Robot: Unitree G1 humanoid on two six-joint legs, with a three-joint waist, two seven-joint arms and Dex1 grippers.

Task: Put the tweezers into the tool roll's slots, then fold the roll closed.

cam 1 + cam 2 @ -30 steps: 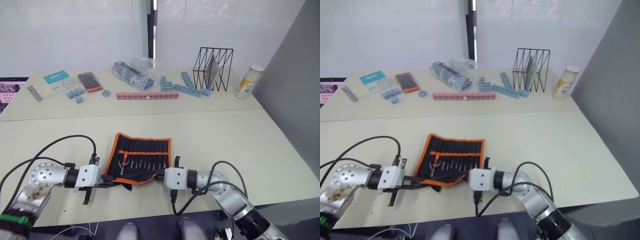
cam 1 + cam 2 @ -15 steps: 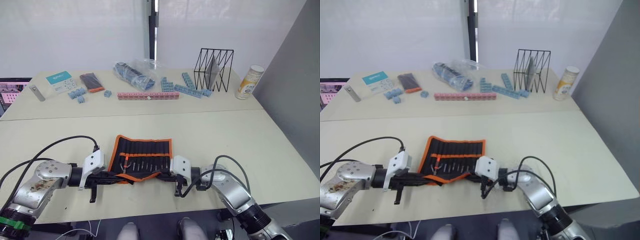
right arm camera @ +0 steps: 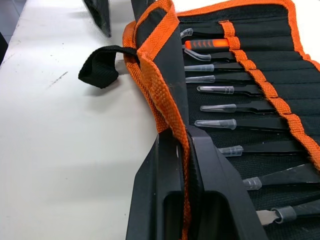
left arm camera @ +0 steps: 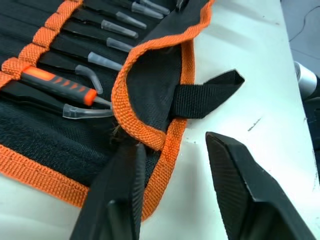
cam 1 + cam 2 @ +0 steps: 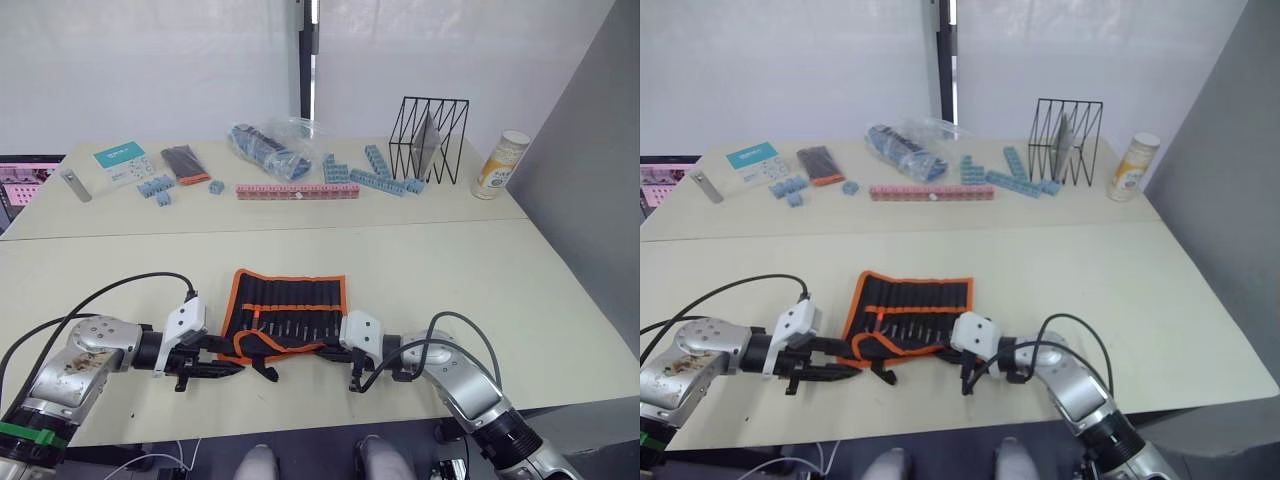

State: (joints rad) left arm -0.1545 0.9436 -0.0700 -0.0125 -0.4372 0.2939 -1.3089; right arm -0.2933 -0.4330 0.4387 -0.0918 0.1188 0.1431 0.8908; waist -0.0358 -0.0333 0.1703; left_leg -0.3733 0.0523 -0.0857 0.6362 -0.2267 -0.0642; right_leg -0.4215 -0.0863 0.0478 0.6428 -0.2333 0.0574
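Right gripper [image 3: 184, 150] pinches the tool roll [image 5: 290, 305]'s near orange hem; left gripper [image 4: 172, 165] stands open beside it. Tweezers [image 3: 235, 107] lie parallel, capped tips toward that hem.

Your left end effector [image 4: 172, 187] is spread open at the tool roll's [image 4: 55, 135] orange-edged corner, one finger [image 4: 120, 192] touching the edging. The black tie strap [image 4: 205, 95] lies on the tabletop [image 4: 250, 65] beside capped tweezers [image 4: 102, 62].

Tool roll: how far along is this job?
Loading looks done: the tweezers sit in the slots. Folding is in hand: the right gripper is shut on the tool roll's near edge, and part of that edge is lifted over. The left gripper is open at its corner. The roll is not yet closed.
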